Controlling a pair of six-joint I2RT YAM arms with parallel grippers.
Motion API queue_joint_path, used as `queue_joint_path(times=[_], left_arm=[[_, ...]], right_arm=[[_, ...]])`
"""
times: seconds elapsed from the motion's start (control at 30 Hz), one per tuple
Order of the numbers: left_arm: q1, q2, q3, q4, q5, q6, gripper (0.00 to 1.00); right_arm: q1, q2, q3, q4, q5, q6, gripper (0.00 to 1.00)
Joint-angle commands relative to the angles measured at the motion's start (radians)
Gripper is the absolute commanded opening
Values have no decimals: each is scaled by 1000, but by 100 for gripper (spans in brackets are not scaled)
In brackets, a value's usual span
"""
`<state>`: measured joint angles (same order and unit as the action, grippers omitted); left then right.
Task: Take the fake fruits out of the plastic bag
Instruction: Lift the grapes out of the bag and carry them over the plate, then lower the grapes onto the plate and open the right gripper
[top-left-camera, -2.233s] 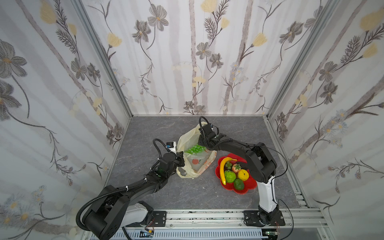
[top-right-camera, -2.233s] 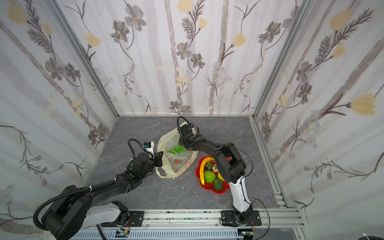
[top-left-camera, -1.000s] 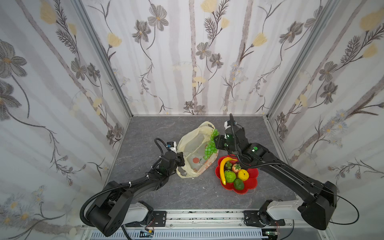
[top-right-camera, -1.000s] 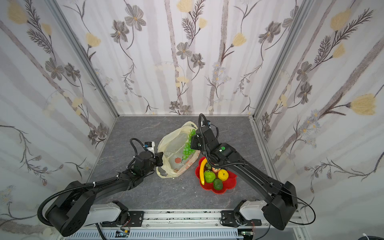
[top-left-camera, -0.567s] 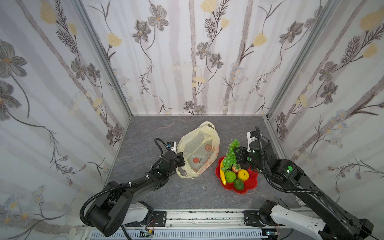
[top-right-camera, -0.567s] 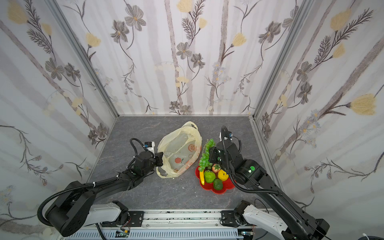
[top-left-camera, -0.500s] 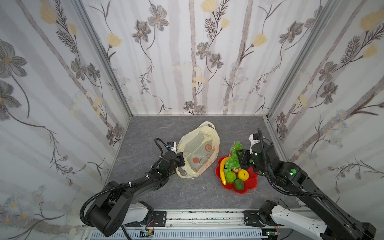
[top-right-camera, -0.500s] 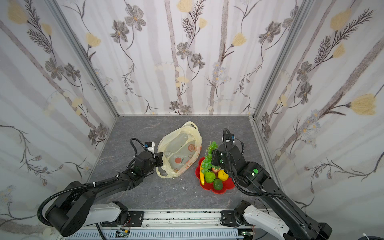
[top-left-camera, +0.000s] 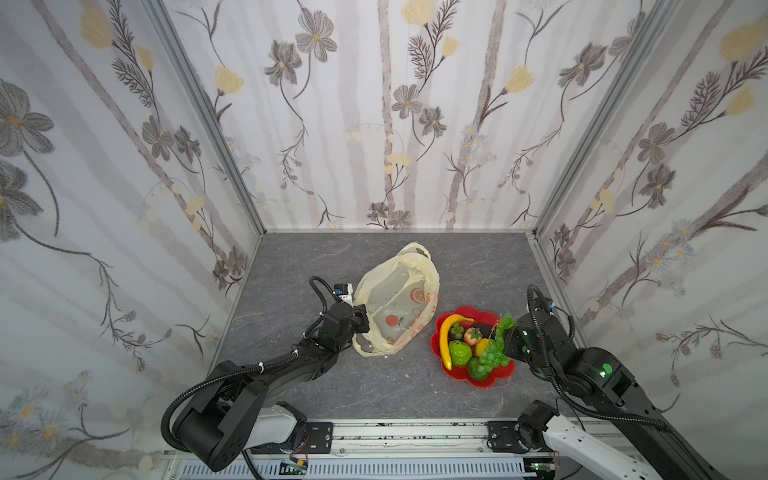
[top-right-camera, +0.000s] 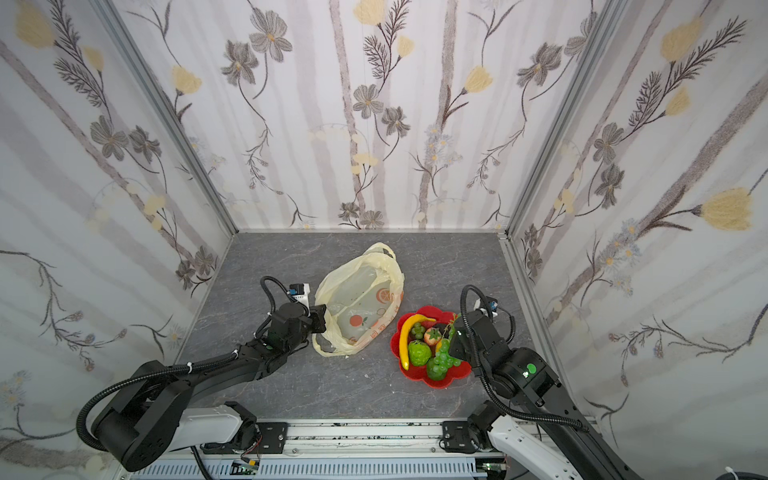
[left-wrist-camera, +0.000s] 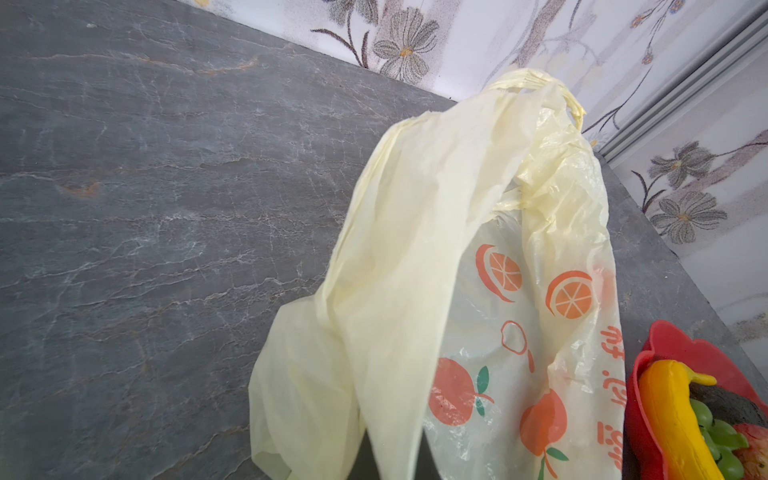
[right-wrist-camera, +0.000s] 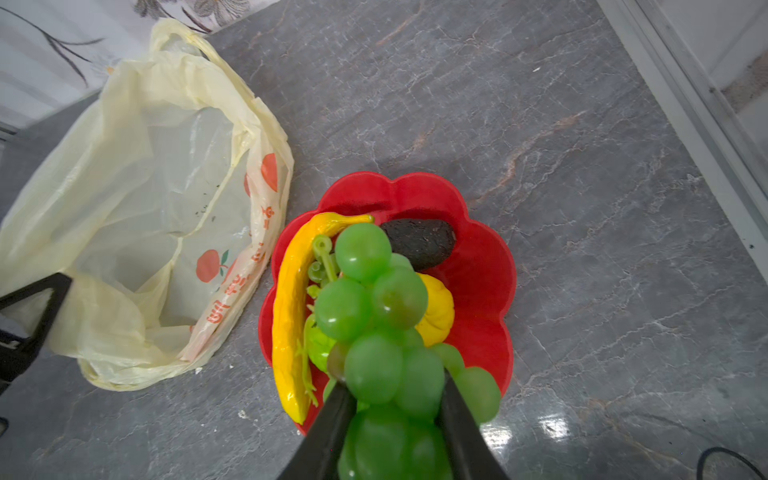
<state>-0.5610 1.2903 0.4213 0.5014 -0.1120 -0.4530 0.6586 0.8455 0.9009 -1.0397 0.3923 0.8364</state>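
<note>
The right claw (right-wrist-camera: 395, 395) grasps the grape bunch (right-wrist-camera: 365, 249) over the red plate (right-wrist-camera: 486, 266), which holds the banana (right-wrist-camera: 291, 299), near the right edge of the desk (top-left-camera: 478, 270). The left claw (top-left-camera: 360, 322) is clenched on the plastic bag (top-left-camera: 395, 282) at mid-desk.

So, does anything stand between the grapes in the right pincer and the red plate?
Only other fruit. The grapes, held in the right pincer, hang over the plate, and the orange and the avocado lie under them. Bare plate shows only near its rim.
</note>
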Motion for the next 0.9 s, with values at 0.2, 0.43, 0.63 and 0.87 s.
queue_joint_path(times=[0.2, 0.43, 0.63, 0.87], left_arm=[[0, 4, 9, 7, -14, -2, 0], [2, 3, 8, 8, -11, -1, 0], [2, 6, 10, 8, -9, -3, 0], [1, 5, 10, 8, -2, -5, 0]], right_arm=[[-31, 7, -15, -53, 106, 29, 31], [-51, 31, -58, -16, 104, 23, 32], [-66, 61, -88, 24, 105, 23, 32], [-93, 119, -97, 26, 130, 29, 33]])
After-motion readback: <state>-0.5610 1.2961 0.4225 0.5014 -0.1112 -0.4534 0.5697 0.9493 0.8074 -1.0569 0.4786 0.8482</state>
